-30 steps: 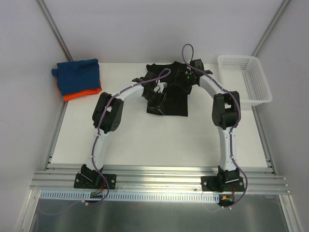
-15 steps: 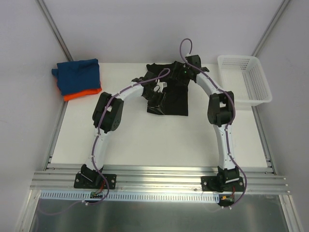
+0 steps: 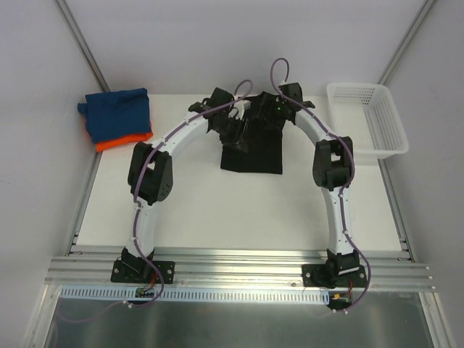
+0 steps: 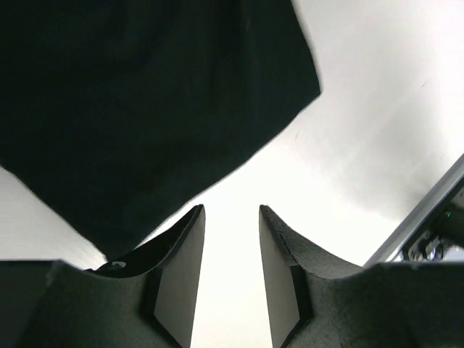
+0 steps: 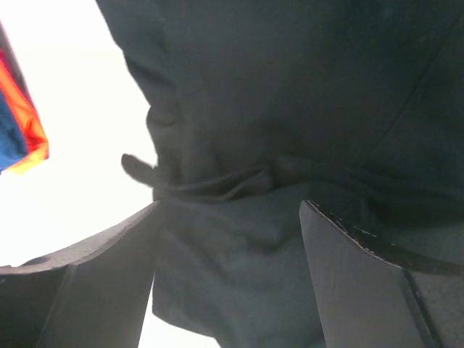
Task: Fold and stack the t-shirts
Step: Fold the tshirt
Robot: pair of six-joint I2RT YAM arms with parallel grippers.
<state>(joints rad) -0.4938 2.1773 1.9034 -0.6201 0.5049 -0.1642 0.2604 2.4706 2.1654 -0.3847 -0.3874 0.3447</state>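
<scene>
The black t-shirt [image 3: 254, 151] lies at the far middle of the table, its near half flat and squared, its far part bunched under both wrists. My left gripper [image 3: 238, 130] [image 4: 230, 210] hovers at the shirt's far left, open by a narrow gap with only bare table between the fingers; the black cloth [image 4: 145, 94] lies beyond the tips. My right gripper [image 3: 267, 114] [image 5: 230, 206] stands wide open over a wrinkled fold of the shirt [image 5: 290, 94]. The blue t-shirt [image 3: 116, 114] lies folded on the orange one [image 3: 125, 141] at the far left.
A white mesh basket [image 3: 366, 119] stands at the far right edge of the table. The blue and orange stack also shows at the left edge of the right wrist view [image 5: 22, 127]. Metal frame rails run along both table sides and the near edge.
My left arm has swung its elbow out to the left and its wrist toward the far edge. The shirt's left side now lies flat. The right gripper shifted slightly toward the far edge.
</scene>
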